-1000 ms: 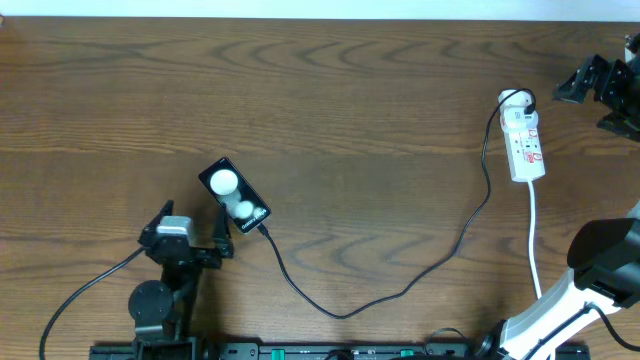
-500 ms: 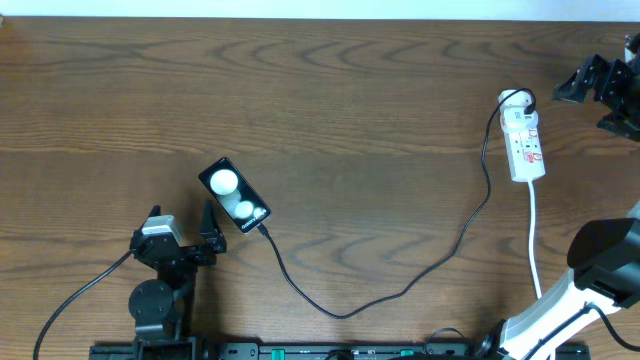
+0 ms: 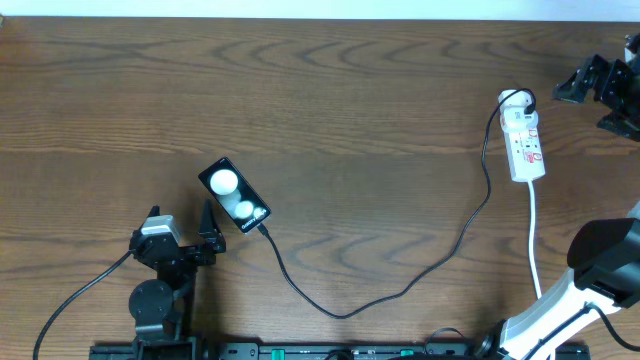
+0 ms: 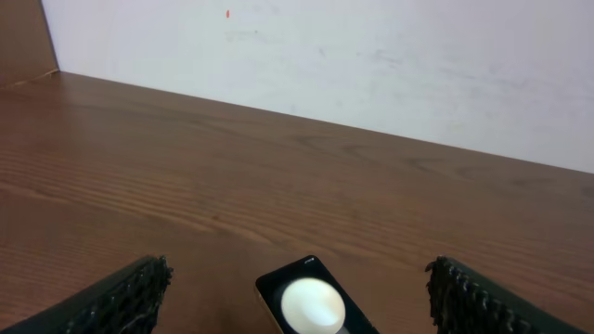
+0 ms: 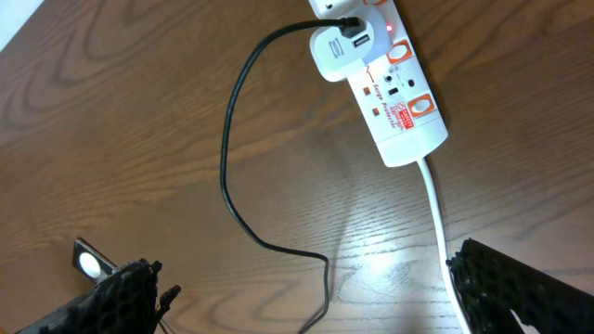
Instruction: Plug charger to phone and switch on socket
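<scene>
The phone (image 3: 234,196) lies flat at the table's left, its black screen reflecting two white spots; in the left wrist view the phone (image 4: 311,304) sits low in the middle. The charger (image 3: 400,290), a thin black cable, runs from a white adapter on the socket (image 3: 527,145) in a long loop to the phone's near right corner, where its tip meets the phone. My left gripper (image 3: 180,216) stands open just short of the phone, touching nothing. My right gripper (image 3: 584,108) hangs open beside the socket (image 5: 394,88), holding nothing.
The socket's white cord (image 3: 535,240) runs down toward the right arm's base (image 3: 590,270). A black arm cable (image 3: 80,295) trails off the left arm. A pale wall (image 4: 371,65) rises behind the table's far edge.
My left gripper has drawn back from the phone toward the lower left and then stopped. Phone, charger, socket and right gripper have not moved.
</scene>
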Controlling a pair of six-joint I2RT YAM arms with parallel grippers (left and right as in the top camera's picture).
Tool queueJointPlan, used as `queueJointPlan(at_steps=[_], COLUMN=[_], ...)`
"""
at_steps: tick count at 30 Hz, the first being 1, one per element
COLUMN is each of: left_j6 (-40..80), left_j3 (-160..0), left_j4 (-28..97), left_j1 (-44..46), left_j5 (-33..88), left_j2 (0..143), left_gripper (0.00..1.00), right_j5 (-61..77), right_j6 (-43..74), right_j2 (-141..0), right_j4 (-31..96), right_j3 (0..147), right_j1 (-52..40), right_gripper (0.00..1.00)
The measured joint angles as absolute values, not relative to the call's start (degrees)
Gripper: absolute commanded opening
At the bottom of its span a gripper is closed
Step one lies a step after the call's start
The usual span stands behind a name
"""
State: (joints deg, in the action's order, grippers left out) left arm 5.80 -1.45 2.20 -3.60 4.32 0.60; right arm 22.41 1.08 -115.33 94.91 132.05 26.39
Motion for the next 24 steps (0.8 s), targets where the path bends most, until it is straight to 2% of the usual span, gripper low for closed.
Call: queueJointPlan(at_steps=[16, 21, 24], left_j6=[5.82, 5.82, 5.85], left_j3=[-1.45, -1.45, -1.45], left_j4=[2.20, 2.20, 2.22], left_j1=[-3.62, -3.60, -3.60], left_j5=[4.32, 4.29, 4.29], left_j2=[0.58, 0.58, 0.60], left_gripper=[0.91, 0.91, 0.91], right_j5=[22.22, 20.73, 20.38], right_j6=[1.02, 0.75, 0.54], right_j2=[-115.33, -115.33, -114.17], right_j4=[94.63, 89.58, 79.92], right_j3=[132.07, 131.72, 127.07], right_j1=[26.39, 26.06, 24.05], right_gripper=[0.99, 0.99, 0.99])
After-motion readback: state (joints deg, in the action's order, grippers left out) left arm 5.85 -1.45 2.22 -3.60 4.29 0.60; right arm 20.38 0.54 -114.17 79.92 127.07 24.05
